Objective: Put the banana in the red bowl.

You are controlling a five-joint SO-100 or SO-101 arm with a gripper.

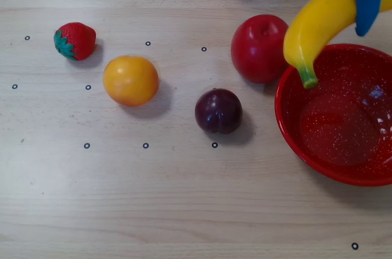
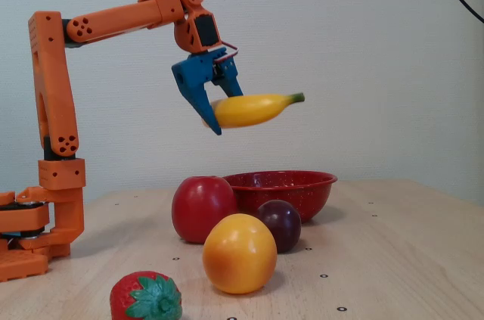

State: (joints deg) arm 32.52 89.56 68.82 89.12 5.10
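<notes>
here, in the fixed view, an orange arm [image 2: 113,21] reaches in from the left, its blue gripper [image 2: 215,112] clamped on the banana [image 2: 253,108] near the fruit's rear end, so the green stem pokes out ahead. the fruit hangs clear of the table, carried high enough to pass the rim of the red bowl [image 2: 283,184] below. seen from overhead, a strawberry [image 1: 75,40], a yellow-orange fruit [image 1: 130,79], a plum [image 1: 218,111] and a red apple [image 1: 260,48] lie apart on the wooden table [image 1: 184,210], while the banana's stem just crosses the bowl's left rim. the bowl appears empty; release looks premature until the fruit is centred.
</notes>
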